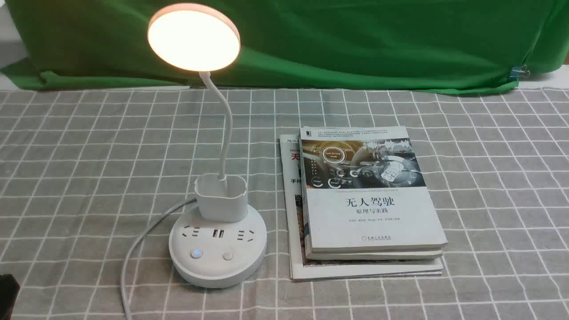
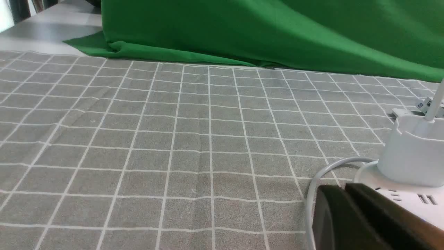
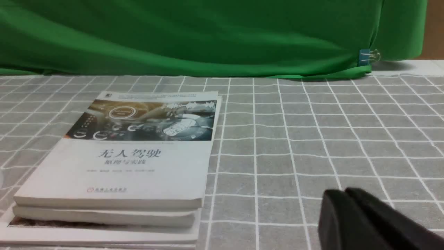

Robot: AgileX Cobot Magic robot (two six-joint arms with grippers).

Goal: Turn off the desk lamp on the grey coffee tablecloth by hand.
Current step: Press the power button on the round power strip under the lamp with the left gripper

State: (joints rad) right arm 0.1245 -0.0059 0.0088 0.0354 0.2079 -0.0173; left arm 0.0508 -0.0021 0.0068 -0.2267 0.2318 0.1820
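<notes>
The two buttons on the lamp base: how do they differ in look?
The left button shows a blue glow; the right button is plain white, unlit. The left button lies nearer the cord, the right button nearer the books. Both are small, round, on the white base of the desk lamp.

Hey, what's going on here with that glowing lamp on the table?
A two-armed robot is meant to switch off the desk lamp standing on the grey coffee tablecloth. Nothing has touched it yet, and its head is lit. The left gripper sits low, to the left of the lamp's base, fingers together and empty. The right gripper is near the stack of books, also shut and empty.
</notes>
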